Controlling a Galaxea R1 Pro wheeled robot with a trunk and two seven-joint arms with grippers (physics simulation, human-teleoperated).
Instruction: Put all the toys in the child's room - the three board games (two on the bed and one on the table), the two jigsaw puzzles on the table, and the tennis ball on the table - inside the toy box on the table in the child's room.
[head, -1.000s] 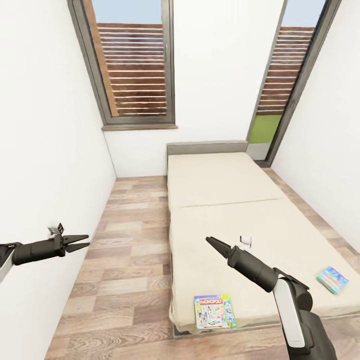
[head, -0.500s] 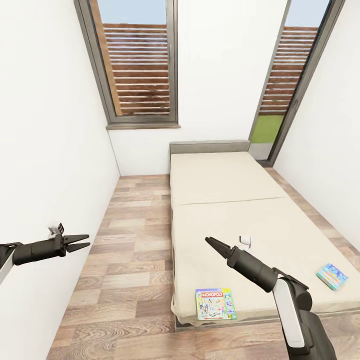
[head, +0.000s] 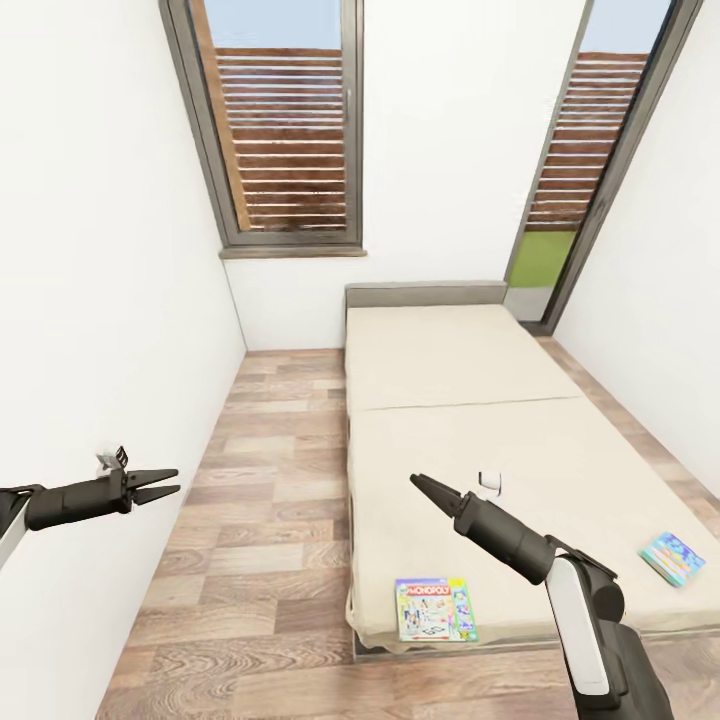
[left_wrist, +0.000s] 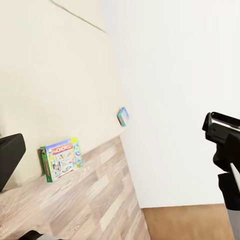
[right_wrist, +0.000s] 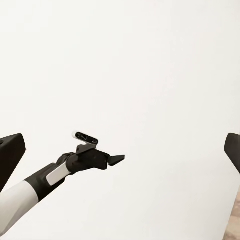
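Observation:
Two board games lie on the cream bed (head: 450, 360). The green-edged MONOPOLY box (head: 436, 609) rests flat at the mattress's near corner, and the left wrist view has it too (left_wrist: 61, 158). A smaller blue box (head: 672, 557) (left_wrist: 123, 116) sits by the bed's right edge. My left gripper (head: 172, 481) hangs open over the floor, beside the left wall and well left of the bed. My right gripper (head: 418, 483) is open above the mattress, a little beyond the MONOPOLY box. Neither holds anything. The table, toy box, jigsaw puzzles and tennis ball are out of view.
A strip of wood plank floor (head: 270, 470) runs between the white left wall (head: 100, 300) and the bed. A window (head: 285, 140) and a tall glazed door (head: 590, 150) stand at the far end. A white wall closes the bed's right side.
The whole picture has shifted a little, so the camera moved: the bed and windows sit slightly further right and farther off. Both arms keep the same pose.

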